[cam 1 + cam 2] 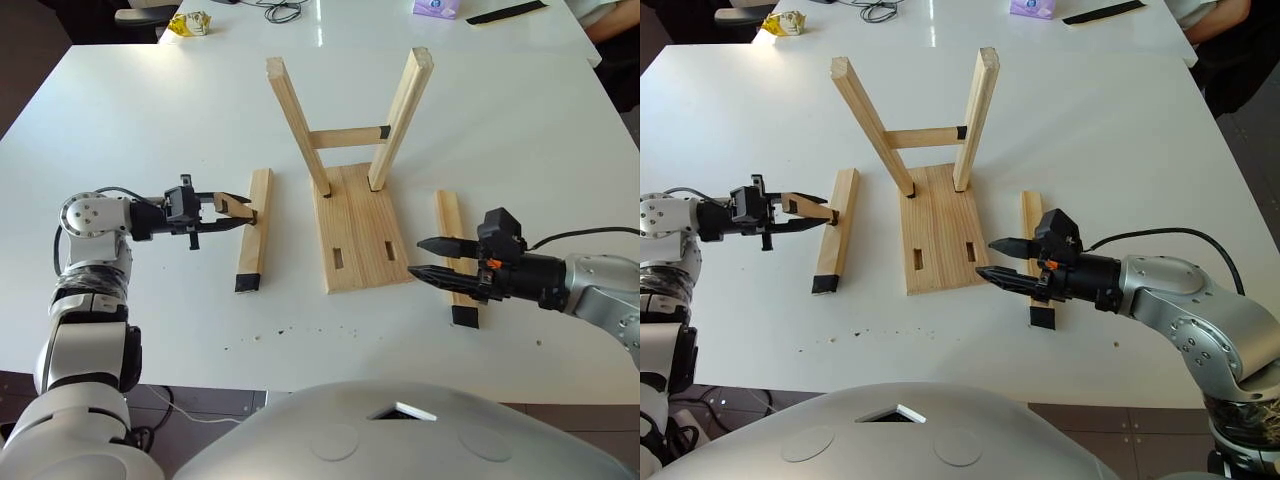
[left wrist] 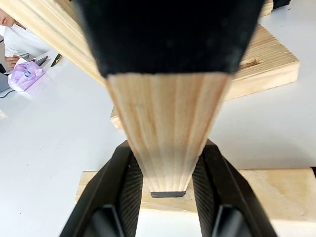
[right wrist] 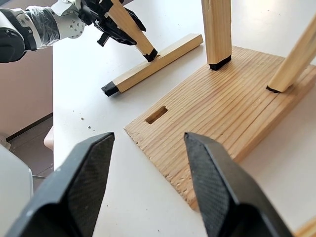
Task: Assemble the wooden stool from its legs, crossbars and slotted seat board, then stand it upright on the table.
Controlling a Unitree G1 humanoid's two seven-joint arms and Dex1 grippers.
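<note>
Joining crossbar [image 2: 168, 138] to loose leg [image 1: 255, 238]: left gripper [image 1: 234, 210] clamps the crossbar, whose end probably needs pressing squarely in next; right gripper [image 1: 418, 257] holds its jaws apart.

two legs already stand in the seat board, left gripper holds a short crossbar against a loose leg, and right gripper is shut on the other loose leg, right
Not quite: the right gripper is open and holds nothing; the right wrist view shows its fingers spread apart. The other loose leg lies free beside the seat board. The rest is right.
</note>
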